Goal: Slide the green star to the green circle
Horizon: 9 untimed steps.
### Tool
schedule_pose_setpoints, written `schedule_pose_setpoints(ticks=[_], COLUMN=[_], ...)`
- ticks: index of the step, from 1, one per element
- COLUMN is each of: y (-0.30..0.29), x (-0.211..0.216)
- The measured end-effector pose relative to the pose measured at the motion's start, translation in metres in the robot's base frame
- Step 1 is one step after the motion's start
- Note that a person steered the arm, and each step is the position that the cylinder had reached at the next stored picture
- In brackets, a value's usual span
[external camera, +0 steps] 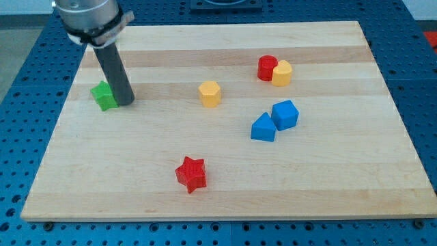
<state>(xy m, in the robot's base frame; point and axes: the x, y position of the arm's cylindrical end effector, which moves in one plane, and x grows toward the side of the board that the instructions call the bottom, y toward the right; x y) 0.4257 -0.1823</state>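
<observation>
Green star-shaped block [104, 96] sits near view's left edge of pale wooden surface [205, 205], with my tip [127, 103] touching or just beside its right side. No jaws on this rig, only a bare rod, so nothing clenched or released. No green circle visible. Risk: a push from this side likely runs the star off the left edge, and with the target unseen the heading is a guess. Count: 1 green; 2 red, red star [191, 173] and red cylinder [266, 67]; 2 yellow, yellow hexagonal block [210, 93] and yellow block touching the cylinder [283, 73]; 2 blue, blue triangular block [263, 128] and blue chunky block [285, 114].

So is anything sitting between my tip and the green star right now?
Nothing visible. My tip is right against the green star, on the star's right in the view. No green circle shows on the board, so that leg can't be judged.
</observation>
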Motion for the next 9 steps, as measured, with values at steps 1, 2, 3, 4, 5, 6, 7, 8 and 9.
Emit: schedule_pose_setpoints(ticks=[1,2,3,4,5,6,7,8,9], y=[0.007,-0.014,-0.036,-0.042,-0.044,-0.043,-0.043,-0.046,-0.046], x=[0.036,0.037,0.007,-0.032,-0.068,-0.085,-0.097,-0.12,-0.121])
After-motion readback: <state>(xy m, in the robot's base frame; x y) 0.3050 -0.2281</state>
